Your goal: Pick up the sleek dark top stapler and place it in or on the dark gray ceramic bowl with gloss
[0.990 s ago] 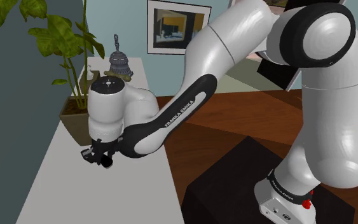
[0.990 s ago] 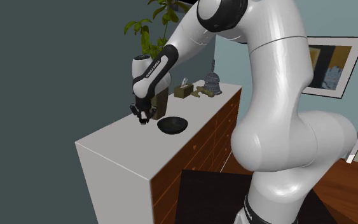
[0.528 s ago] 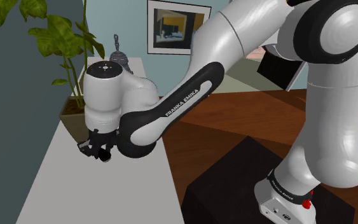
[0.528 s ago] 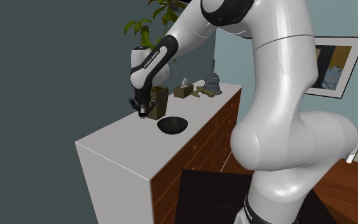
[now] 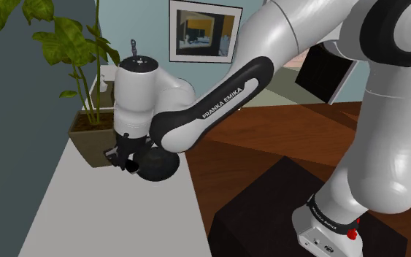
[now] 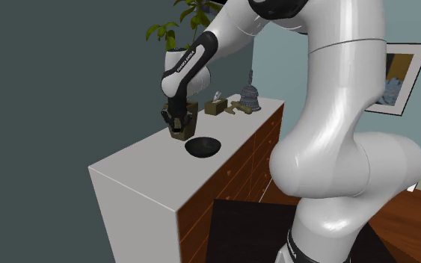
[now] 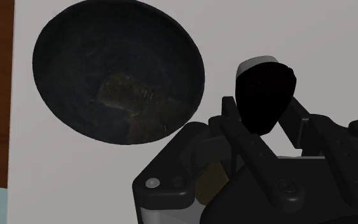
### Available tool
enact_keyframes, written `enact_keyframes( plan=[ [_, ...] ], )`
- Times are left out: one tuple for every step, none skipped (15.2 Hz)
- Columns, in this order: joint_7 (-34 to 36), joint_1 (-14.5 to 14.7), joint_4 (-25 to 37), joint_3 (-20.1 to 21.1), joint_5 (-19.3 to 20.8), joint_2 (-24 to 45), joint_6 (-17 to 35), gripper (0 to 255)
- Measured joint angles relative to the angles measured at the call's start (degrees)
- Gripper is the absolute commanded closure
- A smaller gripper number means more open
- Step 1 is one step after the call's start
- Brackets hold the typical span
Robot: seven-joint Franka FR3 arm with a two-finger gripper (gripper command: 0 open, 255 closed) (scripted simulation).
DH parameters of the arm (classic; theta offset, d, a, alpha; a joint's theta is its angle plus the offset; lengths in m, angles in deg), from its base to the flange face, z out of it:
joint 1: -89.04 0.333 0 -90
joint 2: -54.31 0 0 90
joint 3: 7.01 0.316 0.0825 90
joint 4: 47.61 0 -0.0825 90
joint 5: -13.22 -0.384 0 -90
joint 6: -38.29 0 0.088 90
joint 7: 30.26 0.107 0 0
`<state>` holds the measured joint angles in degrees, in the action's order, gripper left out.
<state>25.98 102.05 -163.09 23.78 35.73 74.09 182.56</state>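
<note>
While holding stapler (image 7: pixel 264 86) tight in closed gripper (image 7: pixel 264 118) | shift toward bowl (image 5: pixel 160 166) at 3 o'clock in shoulder view | centre above it before lowering, release gently

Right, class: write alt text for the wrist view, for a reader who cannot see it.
The black pincer clasps a dark stapler over a white surface. A glossy dark bowl sits on that surface, off to one side of the pincer.

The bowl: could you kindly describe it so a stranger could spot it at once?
Find the white-topped dresser with wooden drawers. Near its middle, beside the brown planter, sits the bowl: round, shallow and near-black, unlike the boxy planter.
</note>
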Motion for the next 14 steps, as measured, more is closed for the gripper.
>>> enact_keyframes(
  plan=[
    [-1.50,-1.41,-1.55,0.25,-0.94,-1.18,0.68,255],
    [-3.17,-2.82,-2.74,0.48,-1.95,-2.22,1.14,255],
    [-4.98,-4.40,-4.52,0.60,-2.92,-3.32,2.15,255],
    [-6.52,-5.71,-6.08,0.73,-3.84,-4.34,2.99,255],
    [-8.36,-7.11,-7.40,1.00,-5.08,-5.54,3.43,255],
    [-10.06,-8.33,-8.50,1.07,-6.03,-6.29,4.03,255],
    [-12.05,-9.62,-9.06,1.25,-7.29,-7.12,3.99,255],
    [-13.60,-10.66,-10.08,1.23,-8.10,-7.73,4.60,255],
    [-14.09,-11.10,-11.04,1.08,-8.20,-7.89,5.48,255],
    [-14.38,-11.34,-11.56,0.94,-8.15,-7.85,6.05,255],
    [-14.05,-11.23,-11.71,0.59,-7.48,-7.25,6.72,255],
    [-13.71,-11.11,-11.93,0.26,-6.86,-6.73,7.37,255],
    [-13.33,-10.95,-12.12,-0.12,-6.14,-6.13,8.07,255],
    [-12.66,-10.60,-12.27,-0.49,-5.36,-5.56,8.70,255]
  ],
)
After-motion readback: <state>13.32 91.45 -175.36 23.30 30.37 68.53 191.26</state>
